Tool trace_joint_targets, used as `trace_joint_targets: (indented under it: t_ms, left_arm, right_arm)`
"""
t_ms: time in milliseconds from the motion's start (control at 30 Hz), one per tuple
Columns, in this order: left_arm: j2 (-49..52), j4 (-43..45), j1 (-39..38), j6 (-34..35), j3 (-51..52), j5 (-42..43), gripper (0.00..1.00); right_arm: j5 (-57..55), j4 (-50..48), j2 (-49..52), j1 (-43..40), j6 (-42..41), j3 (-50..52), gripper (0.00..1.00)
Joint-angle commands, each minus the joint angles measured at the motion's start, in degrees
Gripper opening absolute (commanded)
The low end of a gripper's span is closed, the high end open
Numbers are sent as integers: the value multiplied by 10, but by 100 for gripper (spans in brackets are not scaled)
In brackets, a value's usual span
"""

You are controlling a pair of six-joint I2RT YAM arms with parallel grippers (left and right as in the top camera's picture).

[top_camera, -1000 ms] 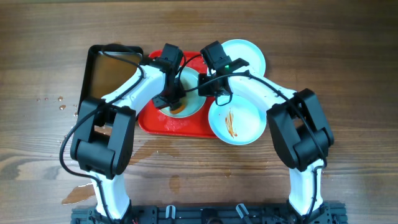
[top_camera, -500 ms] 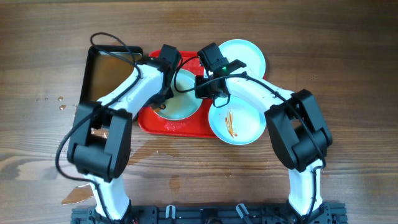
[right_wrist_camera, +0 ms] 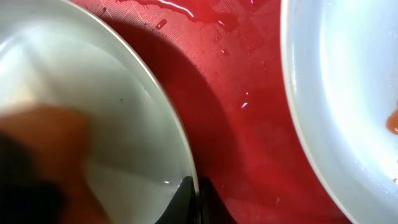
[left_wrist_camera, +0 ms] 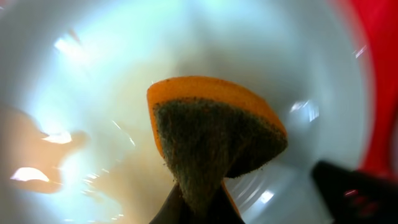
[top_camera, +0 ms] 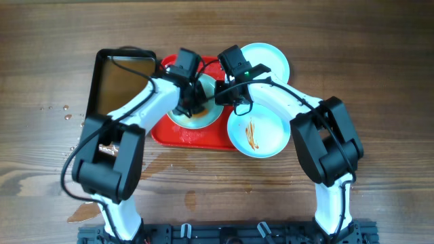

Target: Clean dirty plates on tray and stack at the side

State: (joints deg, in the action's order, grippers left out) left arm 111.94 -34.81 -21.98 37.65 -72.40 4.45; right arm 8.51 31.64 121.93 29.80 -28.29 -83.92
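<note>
A pale plate (top_camera: pixel 203 116) lies on the red tray (top_camera: pixel 193 137). My left gripper (top_camera: pixel 188 103) is shut on an orange sponge with a dark scouring side (left_wrist_camera: pixel 214 140) and presses it into this plate (left_wrist_camera: pixel 112 93), which is wet and smeared brownish. My right gripper (top_camera: pixel 222 97) is shut on the plate's right rim (right_wrist_camera: pixel 180 134). A second plate (top_camera: pixel 258 132) with orange-brown streaks overhangs the tray's right end; it also shows in the right wrist view (right_wrist_camera: pixel 348 93). A third plate (top_camera: pixel 270 59) lies at the tray's back right corner behind it.
A black pan of brownish water (top_camera: pixel 121 78) stands left of the tray. Water drops (top_camera: pixel 57 110) and a wet patch (top_camera: pixel 159 159) lie on the wooden table. The tray surface (right_wrist_camera: pixel 249 124) is wet.
My left gripper has moved the sponge from the plate's left part toward its middle. The right gripper stays on the rim.
</note>
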Motion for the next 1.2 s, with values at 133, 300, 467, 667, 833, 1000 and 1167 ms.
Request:
trace_joint_targets:
  t_ms: [133, 300, 467, 667, 833, 1000, 1167]
  left_arm:
    - [22, -77, 9, 5, 17, -134, 4]
    - [19, -107, 42, 1, 11, -267, 4]
    - [5, -107, 62, -19, -12, -296, 4]
    - [-9, -69, 61, -25, -27, -226, 4]
    - [7, 5, 58, -25, -26, -32, 4]
    - [52, 54, 34, -22, -26, 7, 4]
    - [90, 45, 24, -23, -26, -37, 4]
  right_arm:
    - [-27, 4, 24, -4, -2, 4, 4]
    - [-27, 4, 24, -4, -2, 4, 4]
    - [-27, 5, 24, -4, -1, 4, 4]
    - [-27, 1, 24, -4, -2, 4, 4]
    - [-27, -5, 24, -4, -2, 4, 4]
    - [-27, -5, 24, -4, -2, 4, 4]
    - [-27, 0, 24, -4, -2, 4, 4]
